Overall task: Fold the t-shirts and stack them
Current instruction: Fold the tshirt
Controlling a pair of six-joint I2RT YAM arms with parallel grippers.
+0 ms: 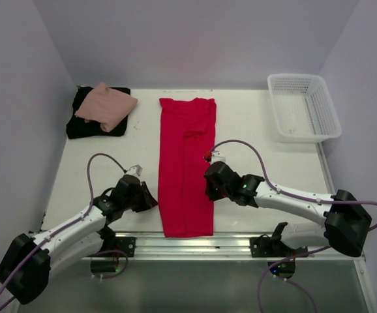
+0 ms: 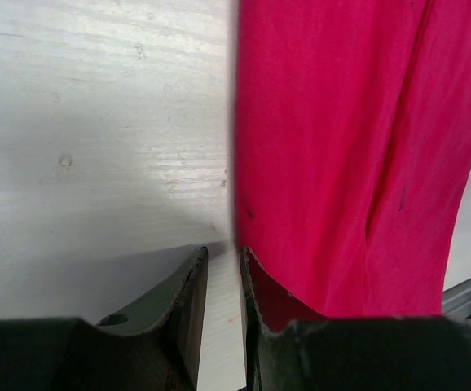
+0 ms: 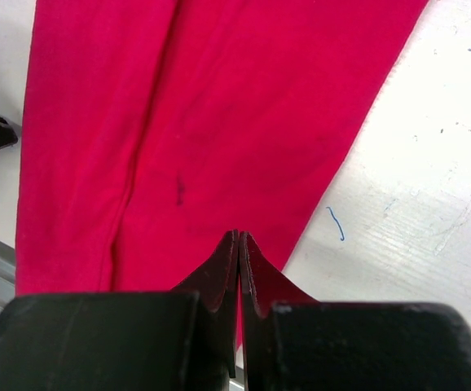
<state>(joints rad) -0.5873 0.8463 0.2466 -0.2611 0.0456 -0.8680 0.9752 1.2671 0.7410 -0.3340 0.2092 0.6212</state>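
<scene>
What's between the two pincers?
The red t-shirt, folded into a long strip, lies flat between the left pincer and the right pincer; the top view shows it.

White lattice basket [image 1: 304, 106] upright at far right corner of table [image 1: 254, 189]. Tabletop white, scuffed; small blue pen mark [image 3: 336, 224] on it. Metal rail [image 1: 195, 244] along near edge. Lavender walls [image 1: 195, 39].
</scene>
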